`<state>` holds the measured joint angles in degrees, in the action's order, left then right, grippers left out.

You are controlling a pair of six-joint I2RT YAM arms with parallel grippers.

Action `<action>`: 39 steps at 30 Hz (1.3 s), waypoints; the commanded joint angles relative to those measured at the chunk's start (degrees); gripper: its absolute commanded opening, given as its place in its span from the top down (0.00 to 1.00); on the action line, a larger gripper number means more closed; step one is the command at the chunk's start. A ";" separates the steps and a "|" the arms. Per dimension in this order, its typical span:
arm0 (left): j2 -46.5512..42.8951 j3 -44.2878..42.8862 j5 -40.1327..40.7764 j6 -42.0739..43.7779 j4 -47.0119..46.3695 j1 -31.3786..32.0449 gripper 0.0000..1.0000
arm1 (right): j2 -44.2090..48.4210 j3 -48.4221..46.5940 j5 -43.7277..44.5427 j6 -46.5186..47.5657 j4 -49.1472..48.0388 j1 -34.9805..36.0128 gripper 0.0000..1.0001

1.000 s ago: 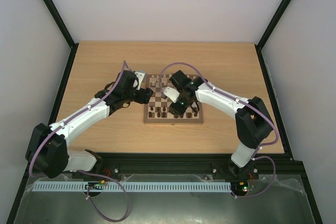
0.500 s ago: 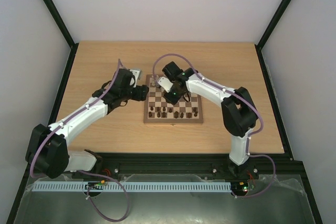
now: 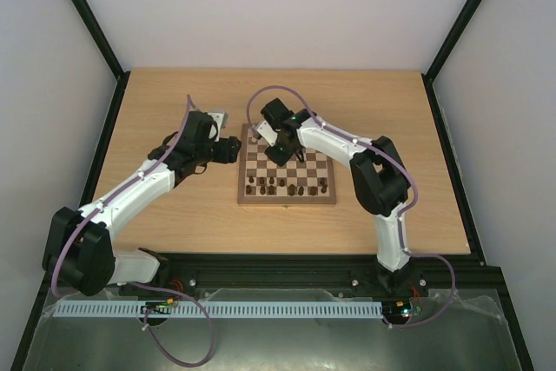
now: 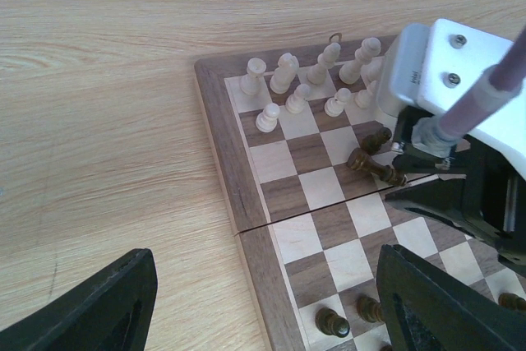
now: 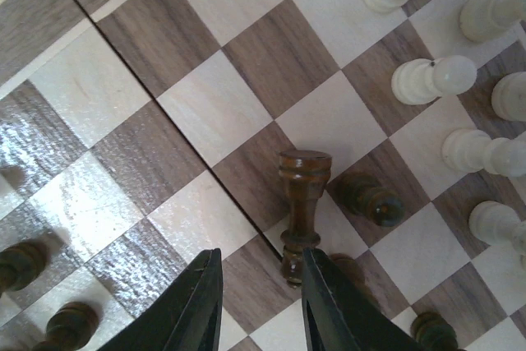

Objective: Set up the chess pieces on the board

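left gripper (image 4: pixel 265 256): jaws spread wide with nothing in them, hanging at the left edge of the board (image 4: pixel 223 162), table, rim and squares with dark pieces on them showing between the fingers

right gripper (image 5: pixel 259 256): over the upper left part of the board in the top view, jaws only partway apart

held or not: a dark piece (image 5: pixel 301 195) has one end poking into the gap, right up by the right-hand finger (image 5: pixel 329 310). Honestly can't tell if it's pinched or just lying there

board: flat on the table (image 3: pixel 174 102), about centre of the top view

cream pieces (image 4: pixel 285 73): bunched in two rough rows along the board's top edge in the left wrist view

second dark piece (image 5: pixel 370 199): just right of the first one, on the neighbouring square

dark row (image 3: pixel 287 187): strung along the board's bottom edge in the top view
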<state>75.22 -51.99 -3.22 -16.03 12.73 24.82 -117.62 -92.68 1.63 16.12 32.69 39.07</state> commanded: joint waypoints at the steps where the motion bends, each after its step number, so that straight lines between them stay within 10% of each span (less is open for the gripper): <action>1: -0.72 -0.22 -1.38 -0.66 0.10 -0.56 0.25 | -2.41 -2.21 1.77 -0.64 0.83 -0.25 0.70; 13: -0.25 -0.31 -2.31 -0.68 0.06 -0.91 0.25 | -4.66 -1.53 1.87 -1.40 1.50 -0.31 0.71; 26: 0.71 -0.03 -3.97 -3.67 -0.62 -2.33 0.25 | 1.34 2.45 -2.86 -2.37 3.10 -0.31 0.92; 39: 7.64 0.89 -36.70 -19.19 -13.40 -4.96 0.31 | 16.86 9.35 -13.25 1.33 3.62 -0.31 0.93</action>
<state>82.06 -51.94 -27.64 -28.75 6.57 19.97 -105.12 -85.65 -6.96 16.49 33.54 38.94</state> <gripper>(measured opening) 0.707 0.118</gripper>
